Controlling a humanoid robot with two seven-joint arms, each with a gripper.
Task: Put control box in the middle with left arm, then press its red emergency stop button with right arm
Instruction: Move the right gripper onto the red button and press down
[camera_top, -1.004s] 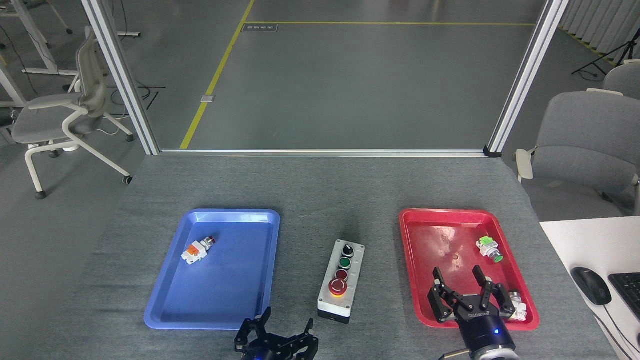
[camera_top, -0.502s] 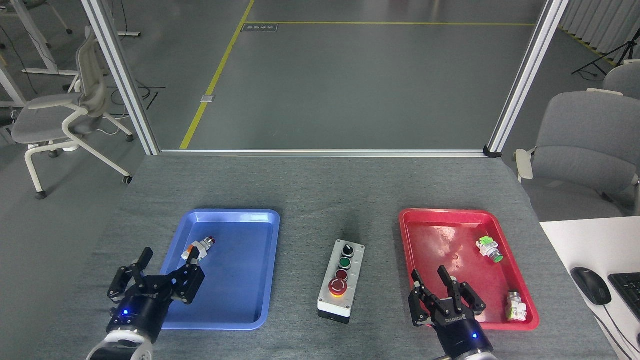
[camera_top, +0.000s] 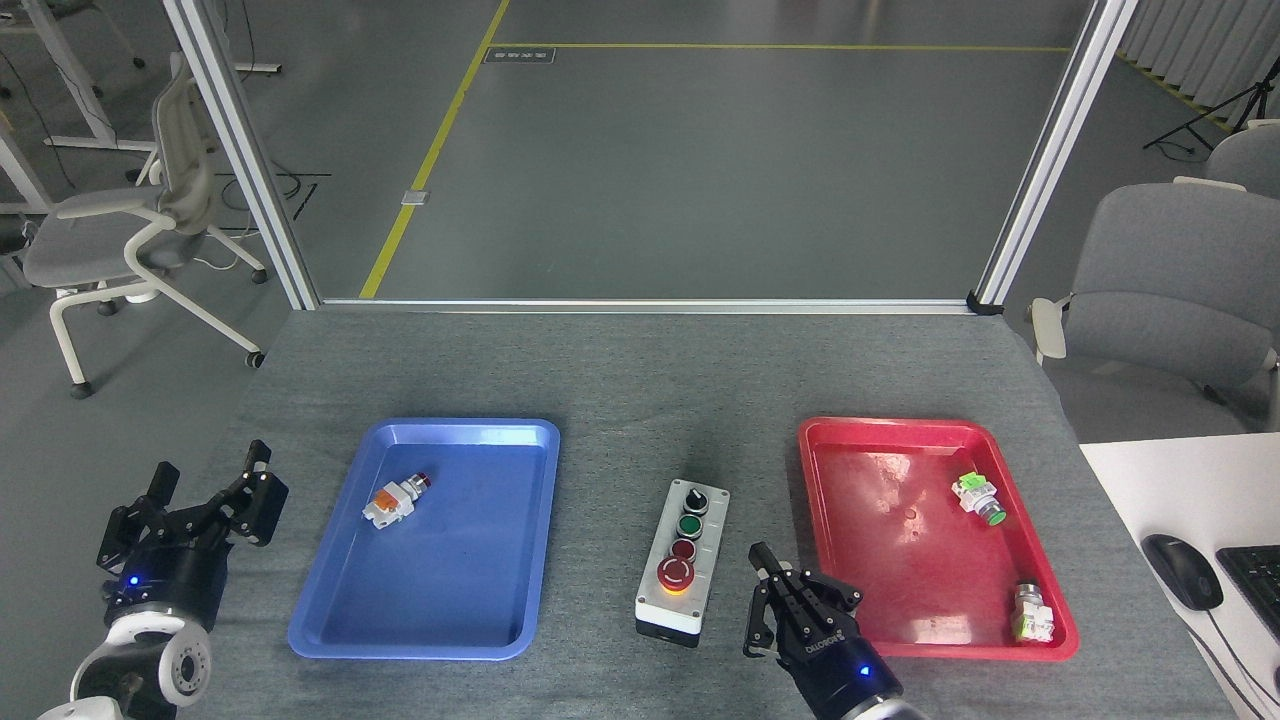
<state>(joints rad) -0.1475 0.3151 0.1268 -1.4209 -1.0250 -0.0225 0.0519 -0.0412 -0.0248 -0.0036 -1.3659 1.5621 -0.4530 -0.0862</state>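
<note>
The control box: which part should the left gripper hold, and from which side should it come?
Judging by its shape, grip the control box across its two long side walls, low on the black base, coming from above. The top is crowded with buttons, including the red emergency stop button at the near end. The left gripper is far to the left, beyond the blue tray.

**Surfaces in front of me**

I see a table (camera_top: 620, 400) under matt grey cloth. The blue tray (camera_top: 470, 600) and red tray (camera_top: 880, 480) look like glossy plastic. The control box (camera_top: 683, 560) has a smooth, pale lid.
</note>
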